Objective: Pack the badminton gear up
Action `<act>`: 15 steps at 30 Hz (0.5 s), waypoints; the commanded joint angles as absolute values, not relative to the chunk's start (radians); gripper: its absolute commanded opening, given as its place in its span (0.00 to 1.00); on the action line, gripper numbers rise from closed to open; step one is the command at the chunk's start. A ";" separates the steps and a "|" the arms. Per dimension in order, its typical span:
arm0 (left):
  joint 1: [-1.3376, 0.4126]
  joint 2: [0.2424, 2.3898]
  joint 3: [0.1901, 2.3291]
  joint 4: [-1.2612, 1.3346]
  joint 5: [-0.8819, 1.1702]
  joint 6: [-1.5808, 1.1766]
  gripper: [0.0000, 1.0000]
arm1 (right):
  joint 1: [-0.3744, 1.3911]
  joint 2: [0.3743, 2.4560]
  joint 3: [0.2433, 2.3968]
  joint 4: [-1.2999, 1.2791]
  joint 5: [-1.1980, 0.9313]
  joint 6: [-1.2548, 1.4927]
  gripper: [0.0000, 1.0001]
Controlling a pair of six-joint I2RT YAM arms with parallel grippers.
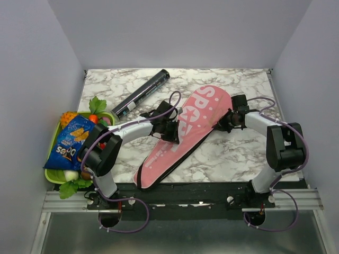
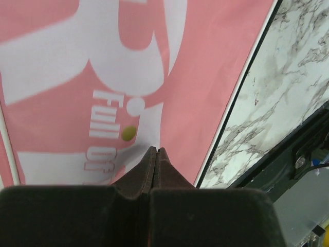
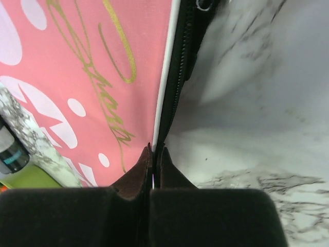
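Marble table (image 1: 238, 153), pink bag (image 1: 180, 143) lying across it.
Left gripper (image 2: 156, 152), clenched, pins the bag; hold it firm while your right gripper (image 3: 154, 152), clenched at the zipper (image 3: 180, 67), pulls slowly.

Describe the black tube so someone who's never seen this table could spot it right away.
Start at the marble table, then look to its far left part. The black tube lies there at a slant, beyond the pink bag and apart from it. It is the only long, dark cylinder there.
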State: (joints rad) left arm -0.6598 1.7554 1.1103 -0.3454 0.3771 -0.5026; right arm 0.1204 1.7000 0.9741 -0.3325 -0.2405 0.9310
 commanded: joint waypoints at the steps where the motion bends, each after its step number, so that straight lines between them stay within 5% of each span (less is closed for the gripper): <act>1: -0.655 1.686 1.094 -0.388 0.339 -0.460 0.00 | 0.179 1.684 0.937 -0.318 -0.246 1.023 0.10; 2: -0.655 1.683 1.095 -0.388 0.337 -0.460 0.00 | 0.190 1.687 0.937 -0.314 -0.242 1.046 0.27; 5: -0.652 1.681 1.111 -0.387 0.357 -0.460 0.00 | 0.192 1.690 0.985 -0.343 -0.223 1.026 0.44; 15: -0.670 1.631 1.101 -0.400 0.410 -0.465 0.00 | 0.080 1.650 1.192 -0.581 -0.012 0.773 0.51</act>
